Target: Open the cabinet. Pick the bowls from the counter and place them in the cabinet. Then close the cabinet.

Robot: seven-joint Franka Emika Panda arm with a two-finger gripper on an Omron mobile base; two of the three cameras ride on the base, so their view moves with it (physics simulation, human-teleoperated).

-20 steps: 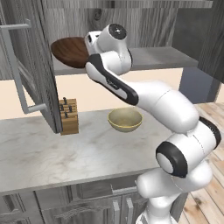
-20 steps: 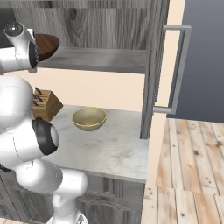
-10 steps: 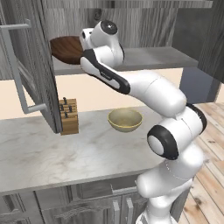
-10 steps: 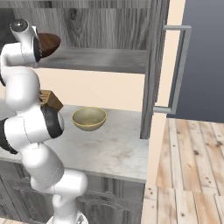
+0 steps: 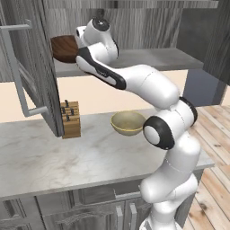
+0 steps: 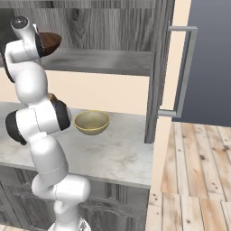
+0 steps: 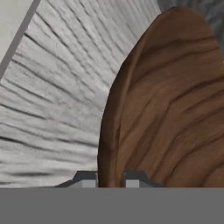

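my gripper (image 7: 110, 177) pinches the brown bowl (image 5: 65, 48) by its rim, now swung further left over the cabinet (image 5: 148, 58) shelf; tan bowl (image 5: 128, 123) waits on the counter (image 5: 40, 157) below.

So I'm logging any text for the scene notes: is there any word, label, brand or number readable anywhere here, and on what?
None: no readable text on the cabinet, the wooden bowl, the beige bowl, the knife block or the counter.
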